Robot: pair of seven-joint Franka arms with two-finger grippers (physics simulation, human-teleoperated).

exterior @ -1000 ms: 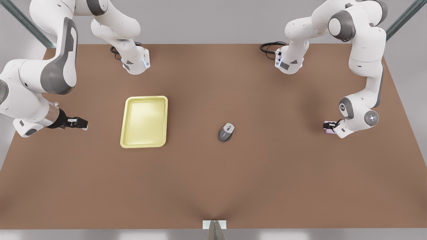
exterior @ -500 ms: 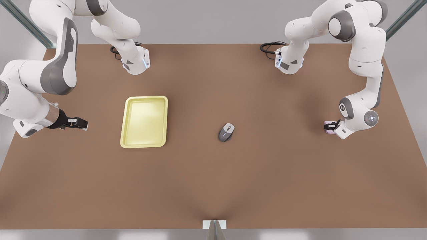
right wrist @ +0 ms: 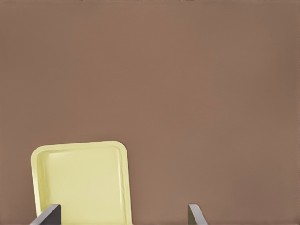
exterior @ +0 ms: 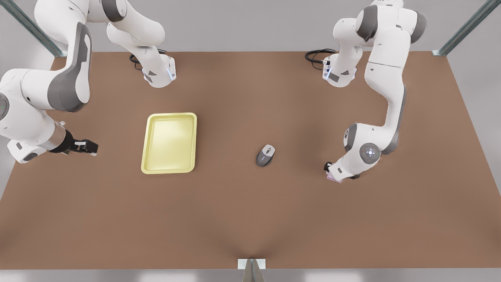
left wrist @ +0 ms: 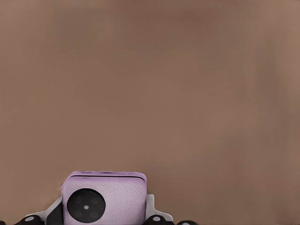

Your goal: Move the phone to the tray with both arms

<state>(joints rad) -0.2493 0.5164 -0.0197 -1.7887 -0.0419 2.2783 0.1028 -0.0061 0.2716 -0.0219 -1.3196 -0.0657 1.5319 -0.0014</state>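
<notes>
Between the fingers of the left gripper [exterior: 329,173], on the front view's right, sits the small pale pink square phone [left wrist: 104,198] with its round black camera eye, clamped tight and held above the brown table [exterior: 250,219]. From the front view only a little pink edge of it peeks out under the wrist, a short way to the front view's right of the grey oval computer mouse [exterior: 265,155]. The pale yellow tray [exterior: 169,143] with its rounded corners and raised rim lies well apart, past the mouse. The right gripper [exterior: 89,148] waits near the tray's far side, its fingers [right wrist: 47,216] spread wide with nothing between them. The step in hand looks like carrying the phone toward the middle. Next, the two arms probably need to meet so the phone can pass over, without bumping the mouse.
</notes>
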